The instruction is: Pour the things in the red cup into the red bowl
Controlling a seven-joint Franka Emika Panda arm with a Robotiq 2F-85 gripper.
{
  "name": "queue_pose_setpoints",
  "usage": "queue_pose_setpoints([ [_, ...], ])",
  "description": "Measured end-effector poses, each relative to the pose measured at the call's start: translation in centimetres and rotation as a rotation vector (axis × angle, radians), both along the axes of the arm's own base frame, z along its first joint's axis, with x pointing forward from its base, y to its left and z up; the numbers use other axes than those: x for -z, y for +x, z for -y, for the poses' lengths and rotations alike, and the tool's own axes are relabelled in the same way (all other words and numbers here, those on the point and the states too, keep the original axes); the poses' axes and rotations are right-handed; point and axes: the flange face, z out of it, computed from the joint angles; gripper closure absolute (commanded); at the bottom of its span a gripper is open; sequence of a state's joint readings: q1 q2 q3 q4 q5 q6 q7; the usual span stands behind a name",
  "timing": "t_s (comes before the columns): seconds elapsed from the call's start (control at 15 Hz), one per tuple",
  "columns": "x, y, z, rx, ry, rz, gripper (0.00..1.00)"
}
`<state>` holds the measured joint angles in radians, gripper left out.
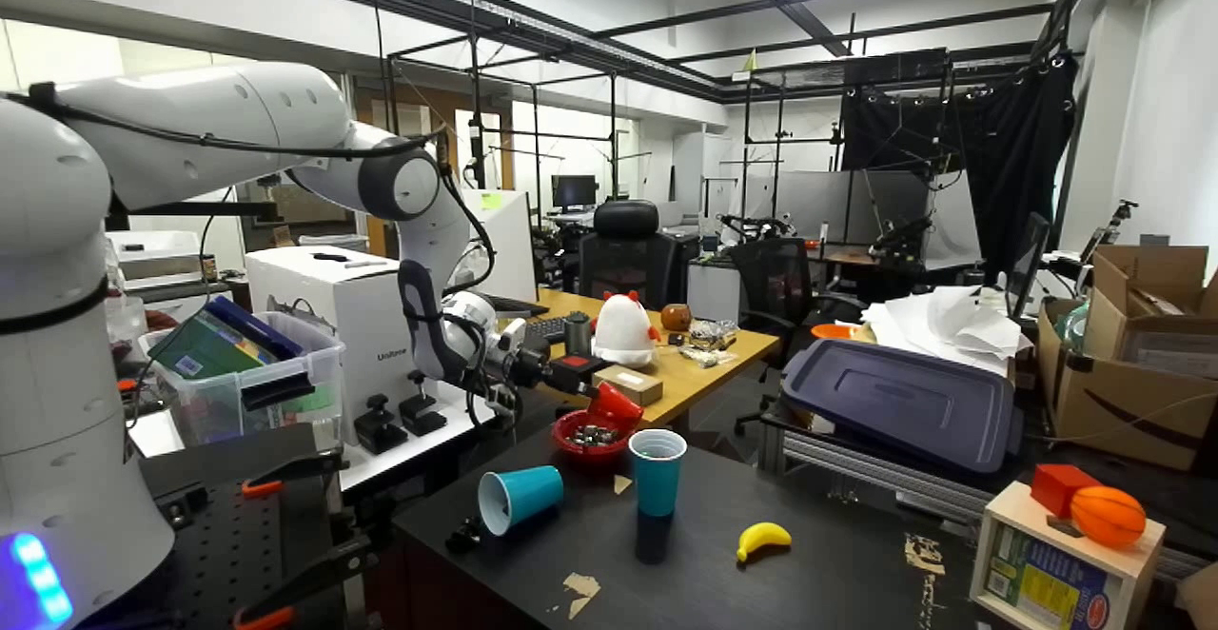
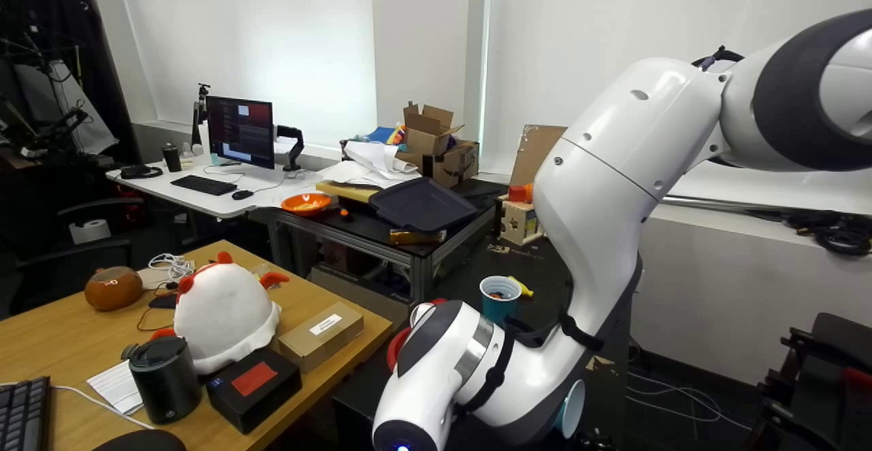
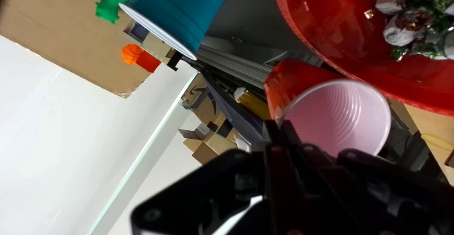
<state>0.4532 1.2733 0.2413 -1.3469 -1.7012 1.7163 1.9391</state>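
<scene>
Blurry claw [image 3: 280,127], red cup [image 3: 330,110] apparently in grip

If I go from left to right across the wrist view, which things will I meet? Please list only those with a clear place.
Green toy, orange toy basketball, red block, open cardboard boxes, red cup, shiny silver-and-green pieces in the red bowl.

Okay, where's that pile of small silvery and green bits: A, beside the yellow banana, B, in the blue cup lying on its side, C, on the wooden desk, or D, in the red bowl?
D, as the wrist view shows the silvery and green pile lying inside the red bowl.
</scene>
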Motion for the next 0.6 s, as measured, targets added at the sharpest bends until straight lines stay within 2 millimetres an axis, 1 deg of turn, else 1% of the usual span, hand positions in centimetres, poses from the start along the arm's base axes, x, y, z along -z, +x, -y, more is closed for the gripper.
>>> queue_pose_setpoints([
  [0.6, 0.17, -0.11, 0.49, 0.062, 0.053, 0.039, 0.99],
])
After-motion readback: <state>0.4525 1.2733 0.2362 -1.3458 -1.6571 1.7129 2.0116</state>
